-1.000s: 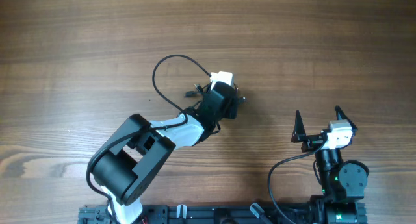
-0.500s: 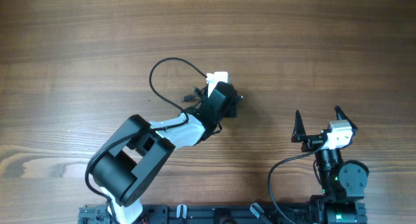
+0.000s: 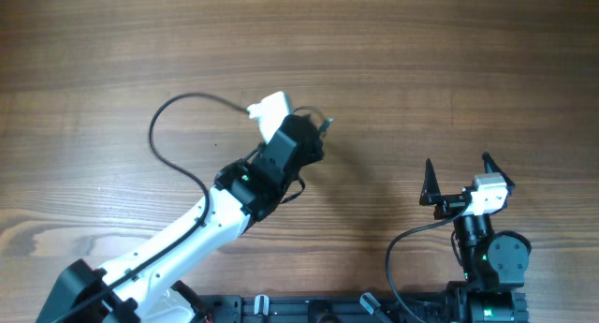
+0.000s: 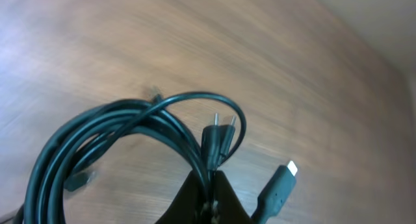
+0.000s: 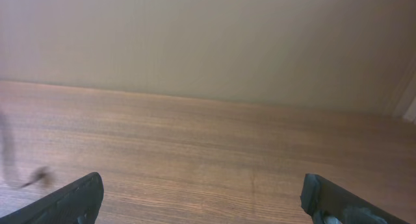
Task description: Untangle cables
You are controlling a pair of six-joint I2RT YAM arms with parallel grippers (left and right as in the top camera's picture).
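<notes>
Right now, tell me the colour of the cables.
The cables are black; left wrist view shows it best.

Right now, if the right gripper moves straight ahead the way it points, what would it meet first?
Nothing close, it seems: the open right gripper faces bare table, then a wall beyond. The cables are off to its left.
</notes>
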